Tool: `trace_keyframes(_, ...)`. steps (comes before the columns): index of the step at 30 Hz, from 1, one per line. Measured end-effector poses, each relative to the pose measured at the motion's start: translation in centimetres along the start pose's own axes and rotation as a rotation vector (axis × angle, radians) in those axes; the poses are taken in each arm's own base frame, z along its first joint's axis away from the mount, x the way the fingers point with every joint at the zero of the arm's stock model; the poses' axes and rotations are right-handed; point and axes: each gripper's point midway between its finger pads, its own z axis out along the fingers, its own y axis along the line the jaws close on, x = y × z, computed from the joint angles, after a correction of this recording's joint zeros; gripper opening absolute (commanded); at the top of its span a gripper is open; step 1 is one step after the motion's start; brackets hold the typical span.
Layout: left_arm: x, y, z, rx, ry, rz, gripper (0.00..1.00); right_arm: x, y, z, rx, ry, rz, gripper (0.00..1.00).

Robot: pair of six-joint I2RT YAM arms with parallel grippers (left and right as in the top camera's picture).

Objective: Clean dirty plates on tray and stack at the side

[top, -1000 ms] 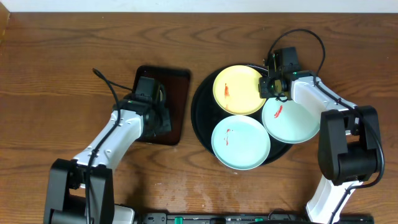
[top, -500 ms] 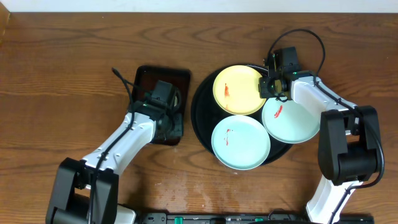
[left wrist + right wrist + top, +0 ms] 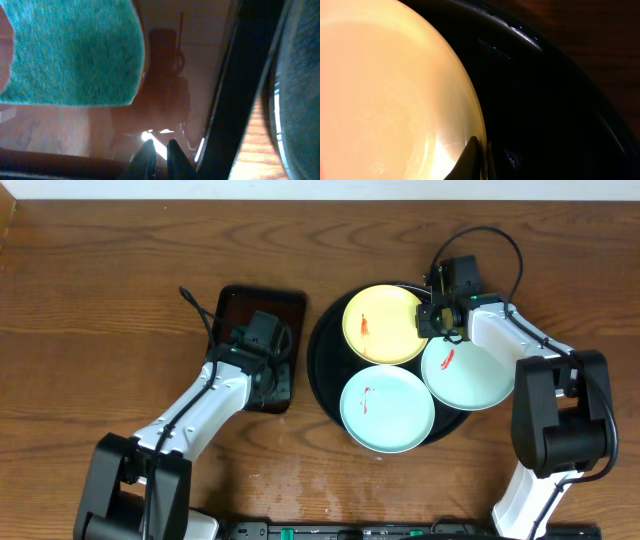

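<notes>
The black tray holds three plates, each with a red smear: a pale yellow plate at the back, a mint plate in front and a mint plate at the right. My right gripper is shut on the yellow plate's right rim; in the right wrist view the rim of the plate sits between the gripper's fingers, over the tray. My left gripper hangs shut and empty over the brown rectangular tray.
The brown rectangular tray lies left of the black tray. A green sponge rests on it, away from my left fingers. In the left wrist view its dark rim runs beside a strip of wood tabletop.
My left arm shifted to the right over the brown tray and is still moving. The right arm and the plates have not moved.
</notes>
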Motion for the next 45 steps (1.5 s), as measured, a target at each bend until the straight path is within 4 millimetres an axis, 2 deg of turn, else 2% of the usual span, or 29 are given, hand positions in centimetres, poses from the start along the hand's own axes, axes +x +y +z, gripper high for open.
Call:
trace_keyframes(8,1.3,0.4,1.1,-0.001,0.019,-0.023,0.11,0.0,0.0,0.0,0.0,0.0,0.0,0.04)
trace_keyframes(17,1.0,-2.4,0.9,0.155,0.027,-0.029,0.11,0.0,0.0,0.0,0.0,0.0,0.0,0.04)
trace_keyframes(45,1.4,-4.8,0.4,0.293,0.064,-0.046,0.11,0.0,0.0,0.0,0.001,0.0,0.0,0.05)
